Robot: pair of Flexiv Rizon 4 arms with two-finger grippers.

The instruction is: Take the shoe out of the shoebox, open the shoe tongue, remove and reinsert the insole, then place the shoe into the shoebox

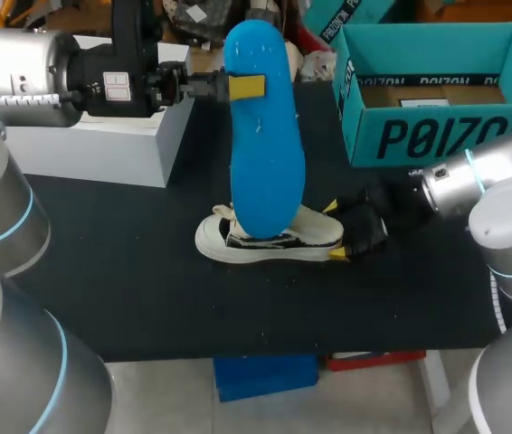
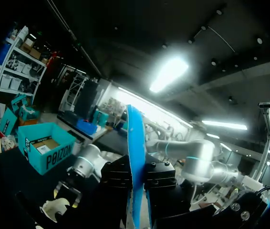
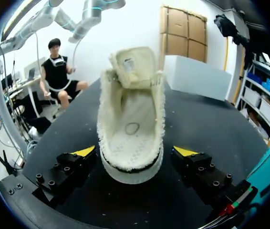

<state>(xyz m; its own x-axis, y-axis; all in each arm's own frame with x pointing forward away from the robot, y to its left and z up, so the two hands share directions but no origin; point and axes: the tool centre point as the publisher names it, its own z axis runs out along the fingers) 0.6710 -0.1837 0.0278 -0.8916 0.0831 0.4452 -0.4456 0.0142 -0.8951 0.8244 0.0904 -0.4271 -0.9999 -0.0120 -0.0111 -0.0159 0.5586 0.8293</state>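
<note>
Head view showed my left claw [image 1: 238, 88] clenched on the blue insole [image 1: 265, 163] near its narrow end. The insole hung upright, its broad end well above the shoe [image 1: 274, 244] lying on the bench [image 1: 129, 271]. I judged the insole light, thin and bendy, likely to buckle if pushed from far back, so a grip nearer the middle would steer it better. My right claw [image 1: 335, 231] was released, its yellow tips astride the heel with a little gap on each side. The shoe looked soft and fleecy inside, light enough to slide unless I pinched the heel. Its raised tongue [image 3: 132, 67] could snag the insole's tip. The open shoebox [image 1: 437, 136] stood well behind my right arm, and a white box [image 1: 102, 145] sat under my left.
</note>
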